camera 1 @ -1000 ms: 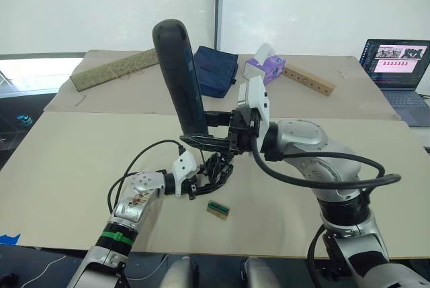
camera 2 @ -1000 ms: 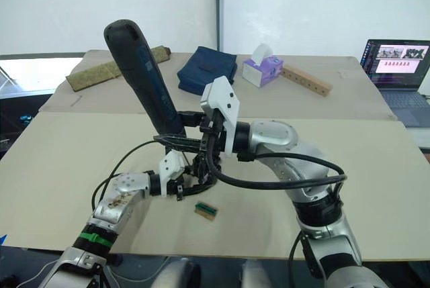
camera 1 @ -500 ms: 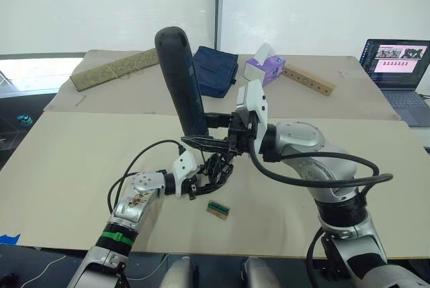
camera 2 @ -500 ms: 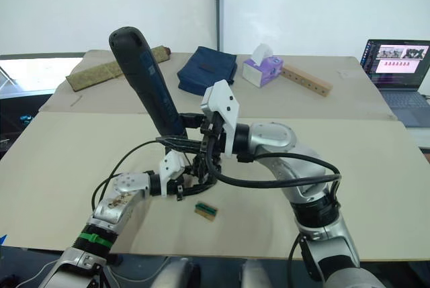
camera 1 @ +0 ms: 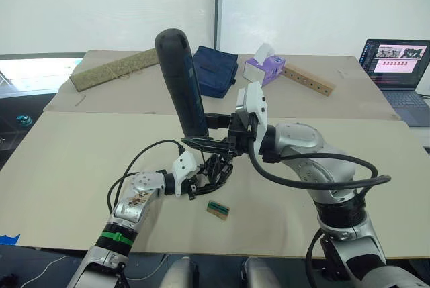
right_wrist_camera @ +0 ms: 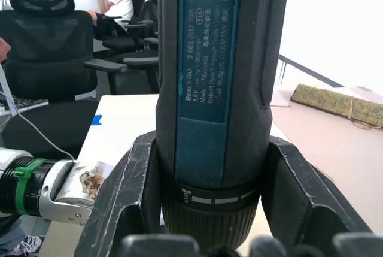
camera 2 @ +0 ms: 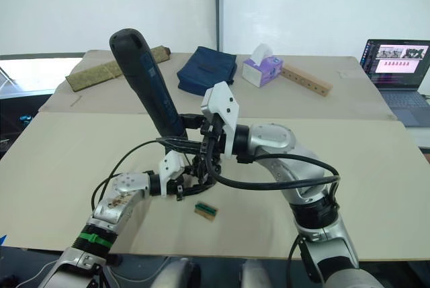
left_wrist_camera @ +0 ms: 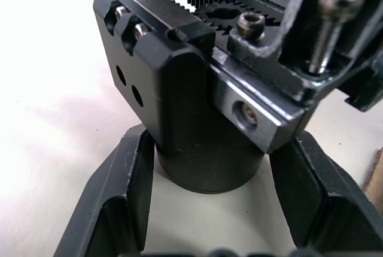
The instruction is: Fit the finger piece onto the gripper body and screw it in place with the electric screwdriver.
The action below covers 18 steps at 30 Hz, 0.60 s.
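White wall panels rise behind beige tables.

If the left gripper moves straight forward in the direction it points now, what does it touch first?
Most likely the gripper body. The left gripper already has it between its fingers, so there is almost no free path ahead. Just behind it stands the electric screwdriver, held by the right gripper, though depth there is unclear.

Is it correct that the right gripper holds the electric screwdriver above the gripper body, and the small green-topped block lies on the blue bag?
Not quite. The right gripper does hold the electric screwdriver above the gripper body, but the green-topped block lies on the near table, just in front of the gripper body. The blue bag is far behind, on the other table. The left eye view shows it.
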{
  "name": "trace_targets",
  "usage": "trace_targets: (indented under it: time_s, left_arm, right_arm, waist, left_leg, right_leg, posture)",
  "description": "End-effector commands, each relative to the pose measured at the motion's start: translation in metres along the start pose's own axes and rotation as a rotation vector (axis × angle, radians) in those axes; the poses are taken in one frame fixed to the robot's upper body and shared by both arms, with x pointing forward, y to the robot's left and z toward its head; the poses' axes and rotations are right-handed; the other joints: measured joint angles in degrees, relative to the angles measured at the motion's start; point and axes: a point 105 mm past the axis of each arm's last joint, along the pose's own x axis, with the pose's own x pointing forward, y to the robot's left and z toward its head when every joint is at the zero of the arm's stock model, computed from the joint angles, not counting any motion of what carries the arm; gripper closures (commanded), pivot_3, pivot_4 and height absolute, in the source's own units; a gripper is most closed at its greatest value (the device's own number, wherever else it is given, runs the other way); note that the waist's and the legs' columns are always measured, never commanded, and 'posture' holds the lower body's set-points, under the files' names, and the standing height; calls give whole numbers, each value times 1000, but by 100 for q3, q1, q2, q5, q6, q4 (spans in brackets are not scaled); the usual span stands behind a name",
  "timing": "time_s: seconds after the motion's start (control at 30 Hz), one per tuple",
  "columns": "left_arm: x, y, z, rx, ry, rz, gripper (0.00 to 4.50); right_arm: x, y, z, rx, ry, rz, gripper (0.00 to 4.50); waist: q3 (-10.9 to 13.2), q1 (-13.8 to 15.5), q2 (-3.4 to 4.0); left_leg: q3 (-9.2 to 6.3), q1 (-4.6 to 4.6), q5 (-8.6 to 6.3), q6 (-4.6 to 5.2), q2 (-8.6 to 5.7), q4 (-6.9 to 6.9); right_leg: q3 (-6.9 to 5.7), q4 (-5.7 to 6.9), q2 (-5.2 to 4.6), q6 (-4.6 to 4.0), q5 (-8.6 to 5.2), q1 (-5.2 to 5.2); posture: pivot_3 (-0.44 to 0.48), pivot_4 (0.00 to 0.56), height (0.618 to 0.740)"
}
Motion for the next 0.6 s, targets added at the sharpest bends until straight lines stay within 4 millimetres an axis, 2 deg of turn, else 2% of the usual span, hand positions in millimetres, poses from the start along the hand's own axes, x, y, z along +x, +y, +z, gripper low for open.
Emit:
trace_targets:
  time_s: [0.03, 0.6]
  left_arm:
    - [0, -10, -20, -60, 64, -34, 2226]
    - [1, -12, -21, -71, 63, -37, 2226]
  right_arm:
    - [0, 5, 16, -66, -64, 14, 2598]
    - [-1, 5, 12, -61, -52, 17, 2598]
  waist:
    - [0, 0, 0]
    - [0, -1, 0]
  left_leg:
    - [0, 0, 0, 0, 0, 0]
    - [0, 0, 0, 0, 0, -1]
  right_leg:
    - [0, 0, 0, 0, 0, 0]
    - [0, -1, 0, 0, 0, 0]
  posture:
    - [0, 150, 740]
    - [0, 150, 740]
